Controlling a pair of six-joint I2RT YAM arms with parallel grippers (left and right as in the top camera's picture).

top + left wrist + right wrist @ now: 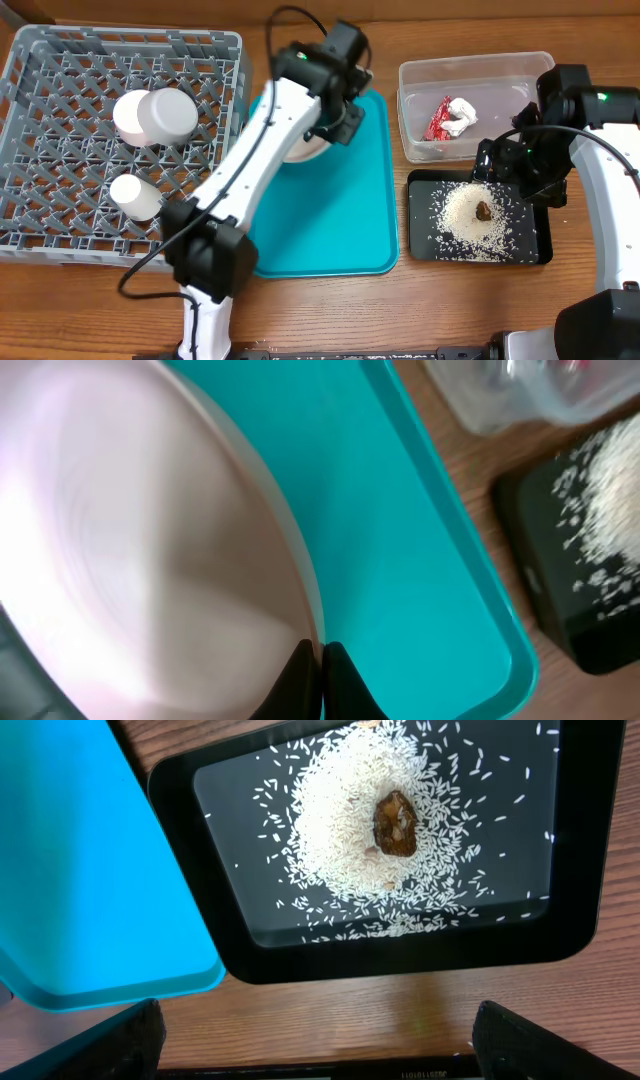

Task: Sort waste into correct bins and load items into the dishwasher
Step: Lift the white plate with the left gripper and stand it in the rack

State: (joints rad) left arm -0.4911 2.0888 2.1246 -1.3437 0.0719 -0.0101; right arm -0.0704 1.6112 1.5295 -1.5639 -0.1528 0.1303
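Note:
My left gripper is shut on the rim of the white plate, over the far end of the teal tray. The left wrist view shows its jaws pinched on the plate's edge. The grey dish rack holds a white bowl and a small white cup. The clear tub holds the red wrapper and white paper wad. The black tray holds rice and a brown lump. My right gripper is open and empty above it, jaws wide apart. No chopsticks show.
The teal serving tray lies between the rack and the two bins, under my left arm. Bare wooden table runs along the front. In the right wrist view the black tray sits next to the teal tray's corner.

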